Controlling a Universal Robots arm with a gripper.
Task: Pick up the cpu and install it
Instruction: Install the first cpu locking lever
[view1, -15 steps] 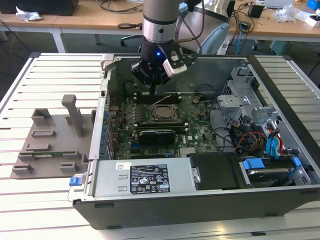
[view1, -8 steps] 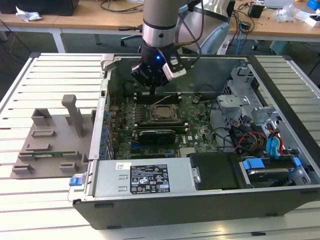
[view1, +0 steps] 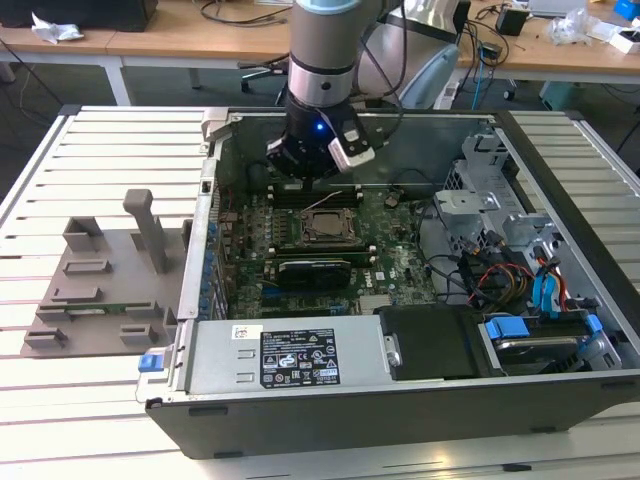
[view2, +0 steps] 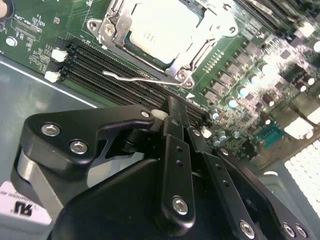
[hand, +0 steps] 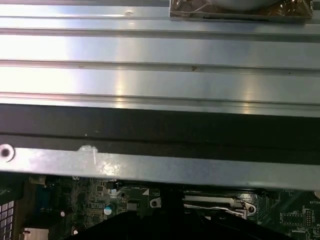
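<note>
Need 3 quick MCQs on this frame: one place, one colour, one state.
1. Where is the cpu? A) on the floor B) in the socket C) on a chair
2. Board colour? A) red B) white C) green
3. The computer case is: A) lying open B) closed up C) standing upright

Answers: 1 B, its silver top sits inside the socket's metal frame. 2 C, the board is green in the exterior and wrist views. 3 A, the case lies flat with its insides exposed.

Socket lever (view2: 145, 79) — beside cpu (view2: 160, 27)
</note>
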